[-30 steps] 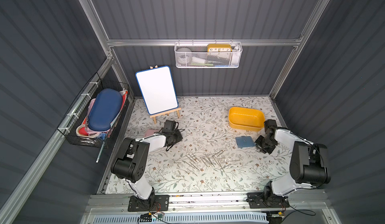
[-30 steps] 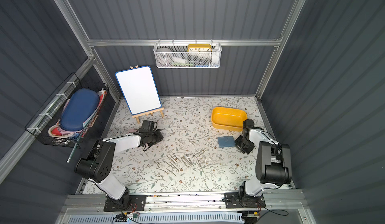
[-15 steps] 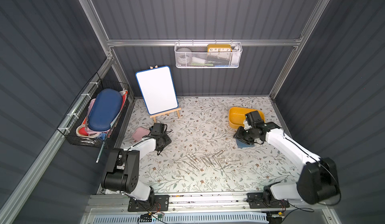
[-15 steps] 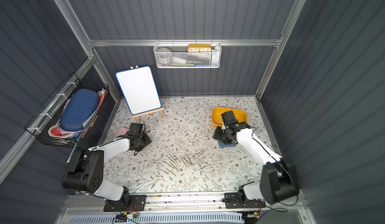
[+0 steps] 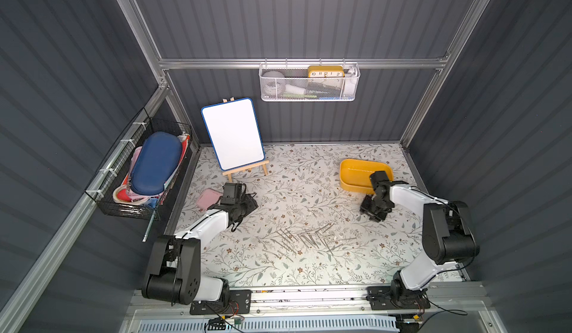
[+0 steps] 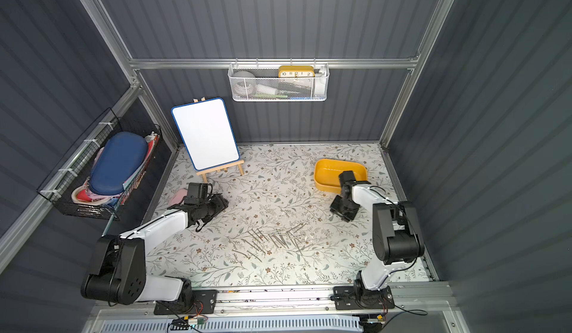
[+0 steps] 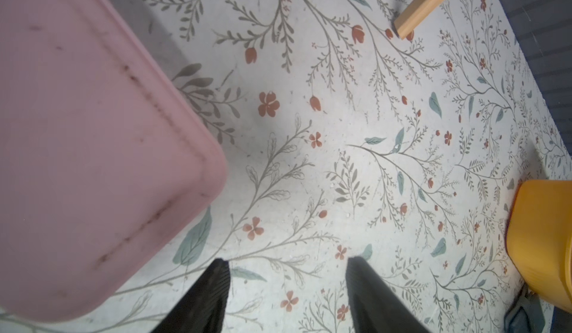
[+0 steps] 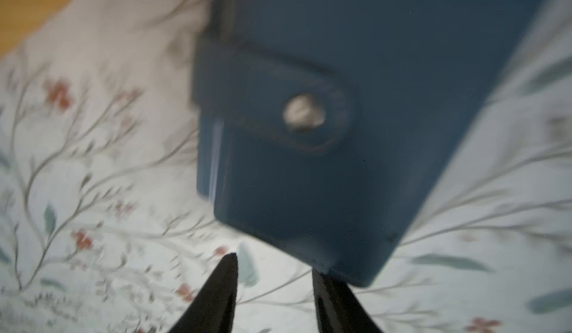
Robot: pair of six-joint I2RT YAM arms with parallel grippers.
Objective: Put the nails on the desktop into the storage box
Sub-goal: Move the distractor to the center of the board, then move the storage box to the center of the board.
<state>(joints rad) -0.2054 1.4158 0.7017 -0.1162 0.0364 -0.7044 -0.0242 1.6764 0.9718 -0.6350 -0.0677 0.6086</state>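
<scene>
Left gripper: jaws spread, empty, low over desktop; pink case just beside. Right gripper: jaws apart, nothing between; blue wallet at one fingertip. Nails in loose pile, lower centre of top view. Box right of centre, no nails visible inside. Risk: thin nails lie flat and overlapped, so pinch may slip or scatter them; right arm may drag wallet. Readable: clock digits 10 11 12 1 2. No brands.
</scene>
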